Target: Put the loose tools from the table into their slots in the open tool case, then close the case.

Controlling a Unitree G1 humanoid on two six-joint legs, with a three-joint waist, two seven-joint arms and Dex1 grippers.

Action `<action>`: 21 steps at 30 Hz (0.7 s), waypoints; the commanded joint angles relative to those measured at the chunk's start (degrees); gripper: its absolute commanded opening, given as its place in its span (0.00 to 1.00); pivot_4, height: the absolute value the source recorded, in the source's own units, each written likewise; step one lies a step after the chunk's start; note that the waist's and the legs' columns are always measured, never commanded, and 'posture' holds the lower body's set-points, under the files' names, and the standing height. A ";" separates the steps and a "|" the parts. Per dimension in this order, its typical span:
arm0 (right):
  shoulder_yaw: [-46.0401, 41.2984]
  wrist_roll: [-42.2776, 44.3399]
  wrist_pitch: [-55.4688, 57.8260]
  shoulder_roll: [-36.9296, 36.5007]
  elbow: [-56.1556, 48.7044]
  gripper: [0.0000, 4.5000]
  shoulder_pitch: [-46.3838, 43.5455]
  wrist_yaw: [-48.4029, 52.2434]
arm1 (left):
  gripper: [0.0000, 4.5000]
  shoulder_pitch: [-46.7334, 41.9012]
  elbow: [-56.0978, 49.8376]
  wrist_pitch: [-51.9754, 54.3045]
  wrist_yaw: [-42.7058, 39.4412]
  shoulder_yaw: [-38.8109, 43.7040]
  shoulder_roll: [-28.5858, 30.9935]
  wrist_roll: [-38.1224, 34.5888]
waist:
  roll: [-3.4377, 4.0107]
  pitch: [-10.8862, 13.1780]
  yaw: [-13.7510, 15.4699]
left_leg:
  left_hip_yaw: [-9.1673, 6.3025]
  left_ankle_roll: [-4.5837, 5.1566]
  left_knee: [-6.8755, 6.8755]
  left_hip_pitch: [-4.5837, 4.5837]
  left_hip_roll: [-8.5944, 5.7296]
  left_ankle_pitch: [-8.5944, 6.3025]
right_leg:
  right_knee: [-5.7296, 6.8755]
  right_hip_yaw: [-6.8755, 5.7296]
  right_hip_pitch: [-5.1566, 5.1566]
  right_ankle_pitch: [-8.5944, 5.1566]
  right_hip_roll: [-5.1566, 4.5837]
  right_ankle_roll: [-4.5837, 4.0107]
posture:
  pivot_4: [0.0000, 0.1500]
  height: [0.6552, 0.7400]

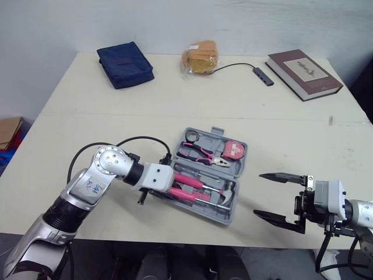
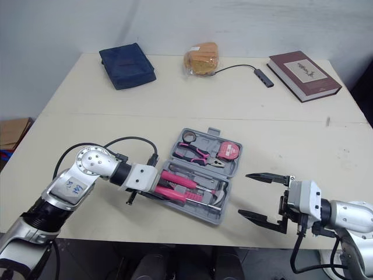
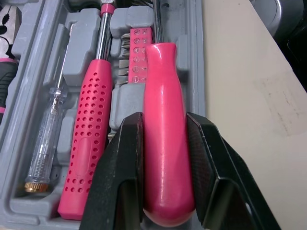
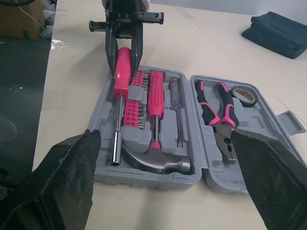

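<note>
Pinched between the left gripper's (image 4: 123, 72) black fingers, the pink screwdriver (image 3: 165, 158) is held by its handle with its shaft running along the outermost slot of the tool case (image 1: 226, 214), probably so it can be pressed down beside the bit row (image 4: 134, 110) and the hammer (image 4: 158, 163). Pliers (image 4: 216, 108) and a tape measure (image 1: 234, 150) sit in the other half, which lies flat open; closing is not yet done. Off the case's near corner, the right gripper (image 1: 257, 194) hovers with fingers spread, holding nothing, likely waiting for the lid. Farther back on the cream table (image 1: 262, 111) lie a blue pouch (image 1: 125, 64), bagged bread (image 1: 201, 57) and a book (image 1: 303, 73), below a pale wall.
</note>
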 commanded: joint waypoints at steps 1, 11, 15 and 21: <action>-0.83 0.08 -0.92 0.50 -1.15 1.00 0.18 -0.24 | 0.13 -1.36 0.39 -1.69 -1.36 -0.04 -0.21 0.16 | 0.00 0.00 0.02 | 0.00 0.00 0.01 -0.01 0.00 0.00 | 0.00 0.00 0.00 0.00 0.00 0.00 | 1.00 1.00; -0.47 -0.76 -1.21 1.22 -0.86 1.00 0.11 -0.51 | 0.24 -2.58 3.22 -2.00 -2.91 0.01 -1.11 0.08 | 0.00 0.00 0.02 | 0.00 0.01 0.03 -0.02 0.00 0.00 | 0.01 -0.01 0.00 0.00 0.01 0.00 | 1.00 1.00; -0.35 -0.89 -1.35 1.29 -0.40 1.00 -0.30 -0.33 | 0.63 -3.03 3.97 -6.69 -3.65 0.54 -2.12 -0.26 | 0.00 0.00 0.02 | 0.00 0.00 0.04 -0.01 0.00 0.00 | 0.04 0.00 0.00 0.00 0.03 0.00 | 1.00 1.00; -0.30 -1.11 -1.83 1.29 0.48 1.00 -0.93 0.01 | 0.99 -4.35 4.75 -7.62 -5.54 3.34 -3.14 -4.82 | 0.00 0.00 0.02 | -0.01 0.01 0.06 -0.02 0.00 0.00 | 0.06 -0.01 0.00 0.00 0.03 0.00 | 1.00 1.00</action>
